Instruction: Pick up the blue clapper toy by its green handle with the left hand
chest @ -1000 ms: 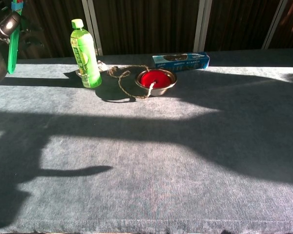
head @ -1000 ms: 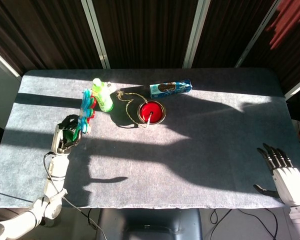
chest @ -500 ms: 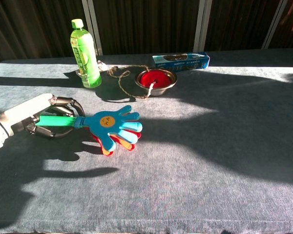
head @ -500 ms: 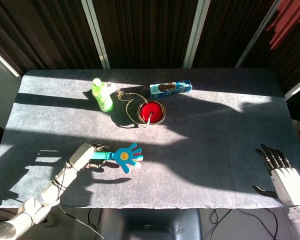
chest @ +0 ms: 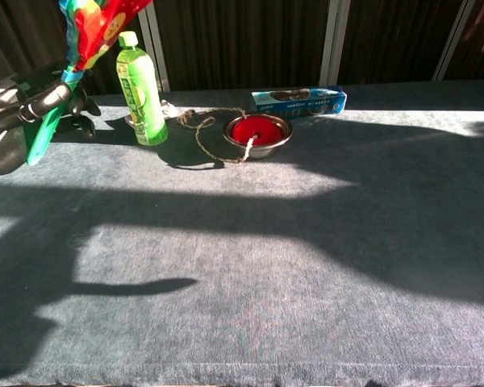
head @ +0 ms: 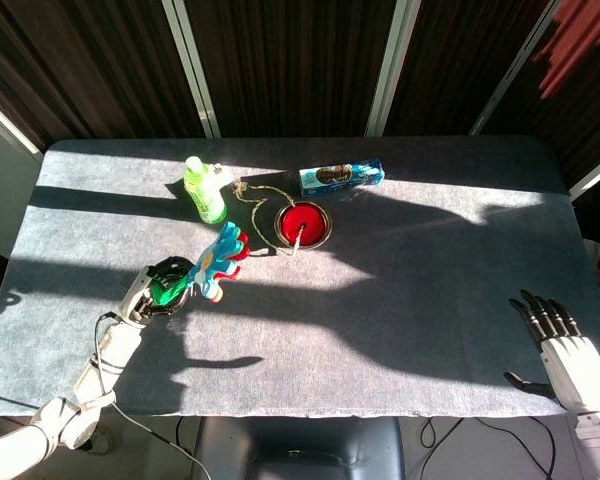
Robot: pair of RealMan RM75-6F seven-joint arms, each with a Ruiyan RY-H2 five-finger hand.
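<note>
My left hand (head: 158, 285) grips the green handle (chest: 47, 129) of the blue clapper toy (head: 220, 259) and holds it up off the table, tilted up and to the right. In the chest view the left hand (chest: 20, 109) is at the far left, and the toy's red and orange underside (chest: 97, 24) reaches the top edge. My right hand (head: 565, 348) hangs open at the table's near right corner, holding nothing; the chest view does not show it.
A green bottle (head: 204, 190) stands upright at the back left. Beside it sits a metal bowl (head: 303, 224) with a red inside and a rope (head: 255, 205) trailing from it. A blue box (head: 341, 177) lies behind the bowl. Grey cloth (head: 400, 300) covers the table.
Half a second ago the clapper was already raised beside the bottle in my left hand; now the hand has lowered it a little. The right hand has barely moved.
</note>
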